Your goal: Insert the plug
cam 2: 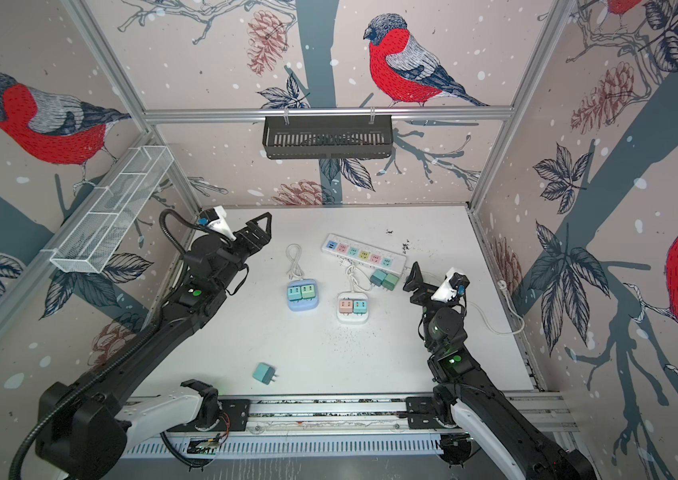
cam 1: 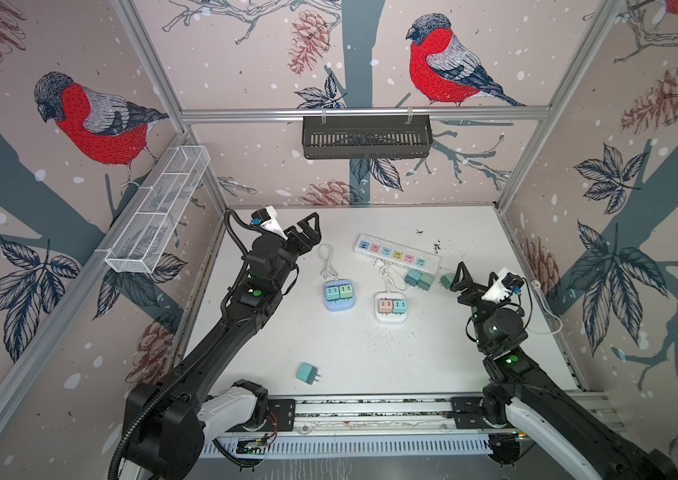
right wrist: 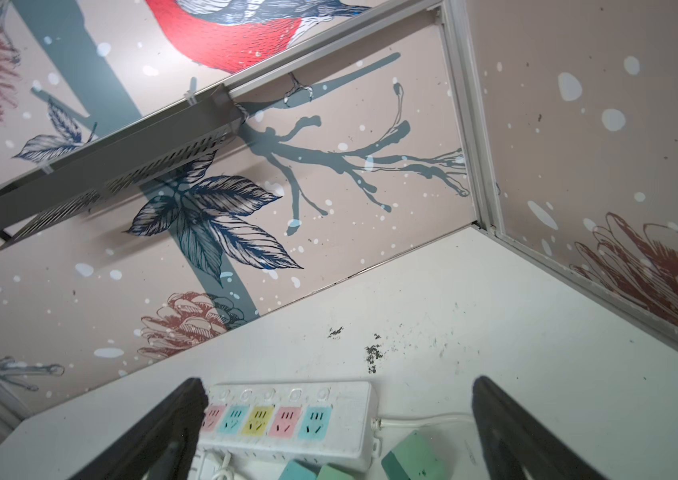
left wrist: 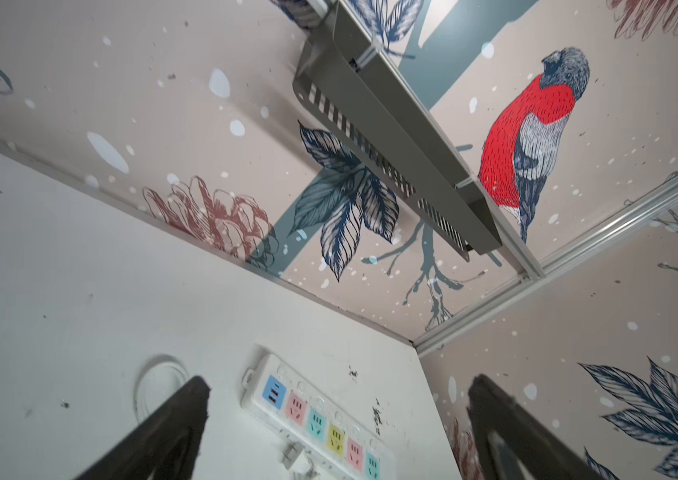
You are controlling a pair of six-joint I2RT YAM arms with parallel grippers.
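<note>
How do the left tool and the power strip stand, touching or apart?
Apart. A top view shows bare table between the open left tool and the power strip.

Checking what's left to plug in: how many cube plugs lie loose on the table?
4. A lone teal plug near the front edge; a teal plug, a green plug and a second green plug beside the power strip. Others may be hidden.

White power strip carries pastel sockets (blue, pink, teal, yellow); the loose plug is teal.
</note>
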